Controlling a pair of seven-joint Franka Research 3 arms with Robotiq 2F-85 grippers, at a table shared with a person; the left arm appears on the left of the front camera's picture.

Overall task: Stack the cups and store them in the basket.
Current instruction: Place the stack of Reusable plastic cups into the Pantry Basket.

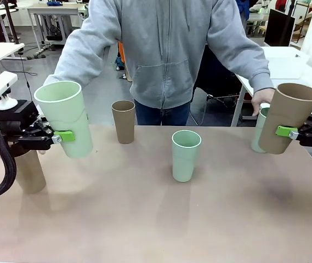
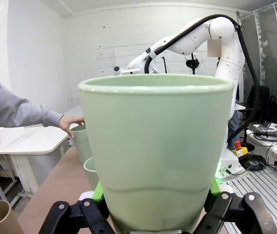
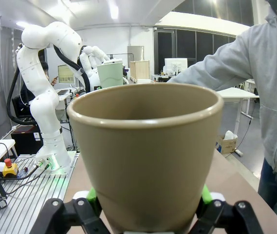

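- Our left end effector (image 1: 67, 136) is clamped on a raised mint cup (image 1: 63, 118), which tilts slightly above the left side of the counter (image 1: 145, 219).
- Our right end effector (image 1: 283, 131) grips a raised tan cup (image 1: 287, 115) at the right edge.
- A middle mint cup (image 1: 186, 155) and a far tan cup (image 1: 124, 121) stand upright, apart from each other.
- The person's hand (image 1: 261, 99) touches a third mint cup (image 1: 260, 129) just behind the raised tan cup.

Three mint cups (image 1: 186, 155), three tan cups (image 1: 124, 120), one person (image 1: 166, 49)
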